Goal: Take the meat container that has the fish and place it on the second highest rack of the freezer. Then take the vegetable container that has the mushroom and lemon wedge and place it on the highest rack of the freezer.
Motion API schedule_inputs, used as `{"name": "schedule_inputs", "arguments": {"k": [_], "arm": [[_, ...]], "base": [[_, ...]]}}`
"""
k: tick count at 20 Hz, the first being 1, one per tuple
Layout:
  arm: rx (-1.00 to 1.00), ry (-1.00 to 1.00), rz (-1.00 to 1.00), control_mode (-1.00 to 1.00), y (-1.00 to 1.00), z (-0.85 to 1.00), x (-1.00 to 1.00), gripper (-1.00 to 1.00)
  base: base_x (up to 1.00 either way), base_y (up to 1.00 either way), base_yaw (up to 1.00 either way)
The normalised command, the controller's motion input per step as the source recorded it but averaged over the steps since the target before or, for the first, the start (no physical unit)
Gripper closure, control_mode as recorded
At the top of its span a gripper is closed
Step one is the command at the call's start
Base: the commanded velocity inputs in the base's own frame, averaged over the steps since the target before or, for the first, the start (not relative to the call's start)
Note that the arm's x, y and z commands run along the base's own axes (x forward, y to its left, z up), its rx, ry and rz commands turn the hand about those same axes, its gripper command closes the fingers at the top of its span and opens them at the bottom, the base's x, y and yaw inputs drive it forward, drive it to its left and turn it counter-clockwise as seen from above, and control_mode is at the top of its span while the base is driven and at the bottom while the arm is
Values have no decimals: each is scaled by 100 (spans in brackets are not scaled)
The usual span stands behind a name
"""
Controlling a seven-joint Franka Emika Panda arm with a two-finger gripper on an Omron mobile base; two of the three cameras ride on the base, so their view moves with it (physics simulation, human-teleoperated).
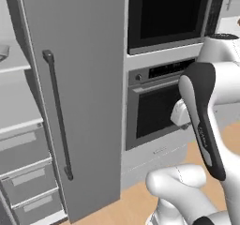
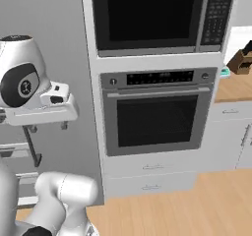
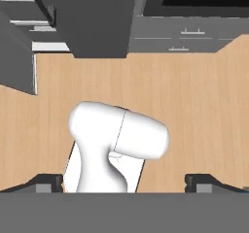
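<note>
The freezer (image 1: 79,93) stands with its left door swung open; the grey door with the dark bar handle (image 1: 58,116) facing me is shut. White shelves (image 1: 18,121) and grey drawers (image 1: 28,182) show inside at the left. At the left edge, a sliver of a grey rounded rim (image 1: 2,52) rests on an upper shelf; I cannot tell which container it is. The fish, mushroom and lemon wedge are out of view. My gripper (image 2: 48,127) hangs beside the freezer door (image 2: 49,23), pointing down at the floor. In the hand view my gripper (image 3: 124,183) is open, with nothing between its fingertips.
A dark built-in oven (image 1: 154,111) and a microwave (image 1: 168,18) above it stand right of the freezer. A wooden counter (image 2: 236,87) with a knife block (image 2: 241,60) is at the far right. Wooden floor (image 3: 194,106) lies below the hand.
</note>
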Motion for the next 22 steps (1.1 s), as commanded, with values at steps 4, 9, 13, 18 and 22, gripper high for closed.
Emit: {"name": "schedule_inputs", "arguments": {"k": [4, 9, 13, 18, 22], "arm": [[0, 0, 0, 100, 0, 0, 0, -100], [0, 0, 0, 100, 0, 0, 0, -100], [0, 0, 0, 100, 0, 0, 0, -100], [0, 0, 0, 100, 0, 0, 0, -100], [0, 0, 0, 100, 0, 0, 0, -100]], "base": [[8, -100, -41], [13, -100, -42], [19, -82, -39], [19, -52, -41], [38, -1, -37]]}}
